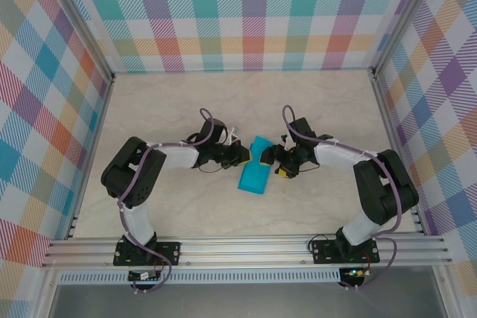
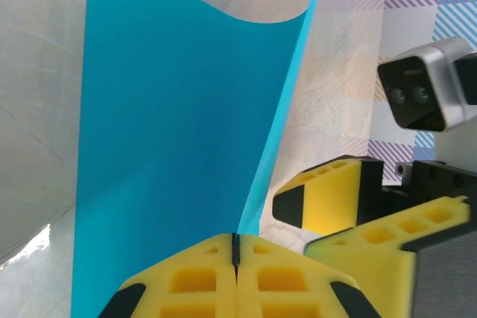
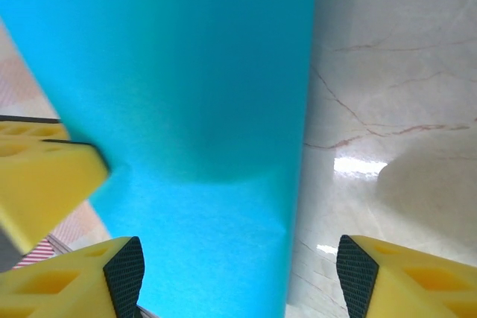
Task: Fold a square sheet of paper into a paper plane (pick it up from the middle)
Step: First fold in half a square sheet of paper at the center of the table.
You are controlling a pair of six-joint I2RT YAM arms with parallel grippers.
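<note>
The square sheet of paper (image 1: 253, 176) is teal and lies mid-table, doubled over into a narrow rectangle. In the left wrist view the paper (image 2: 171, 147) stands up as a curved wall, and its raised edge runs straight into my left gripper (image 2: 235, 247), which is shut on it. From above, the left gripper (image 1: 244, 156) is at the sheet's upper left edge. My right gripper (image 1: 274, 158) faces it from the right. It is open, and in its wrist view the right gripper (image 3: 238, 277) straddles the paper (image 3: 186, 109) without pinching it. Its yellow fingers (image 2: 328, 202) show beside the left jaws.
The marble-patterned table (image 1: 186, 109) stretches out around the sheet. Checkered walls (image 1: 246, 13) close off the back and both sides. An aluminium rail (image 1: 246, 247) carries both arm bases along the near edge. The right wrist's camera housing (image 2: 425, 94) hangs close to the left gripper.
</note>
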